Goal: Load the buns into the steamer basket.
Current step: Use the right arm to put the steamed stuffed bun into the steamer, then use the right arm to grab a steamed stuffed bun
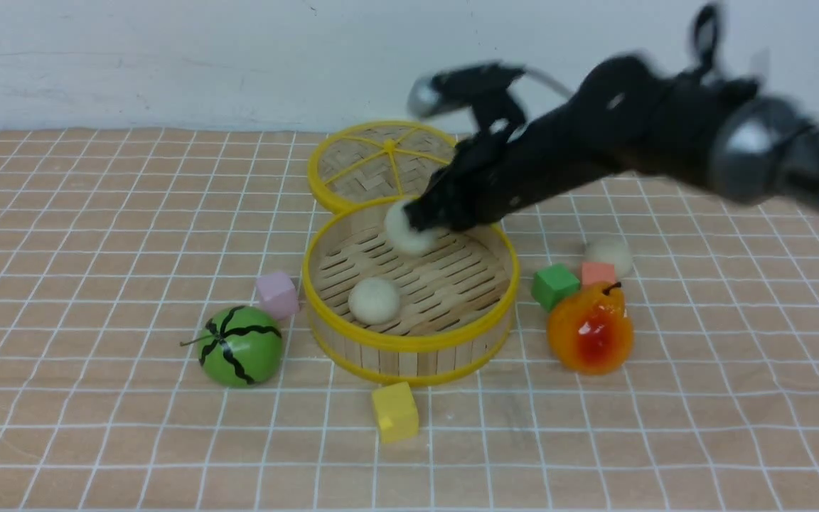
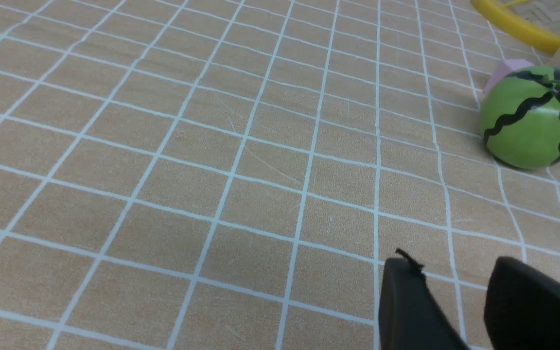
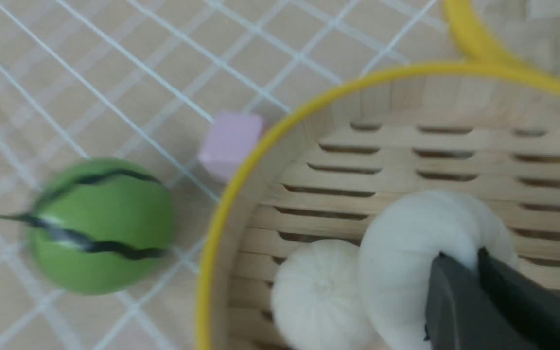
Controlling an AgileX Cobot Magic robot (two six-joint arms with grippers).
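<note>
In the front view, my right gripper reaches over the steamer basket, clamped on the held bun above its far side. My blurred arm hides part of the lid behind. The second bun lies on the slats. The third bun sits on the desk, behind a salmon cube, a green cube and the pear. The watermelon and a pink cube flank the basket's left, and a yellow cube stands in front.

In the left wrist view, my left gripper hangs with its jaws apart over bare desk. The watermelon half hides the pink cube, and the basket's rim is cut off.

In the right wrist view, my jaws pinch the held bun's dough. The second bun shows partly behind it. I cannot tell if they touch.
</note>
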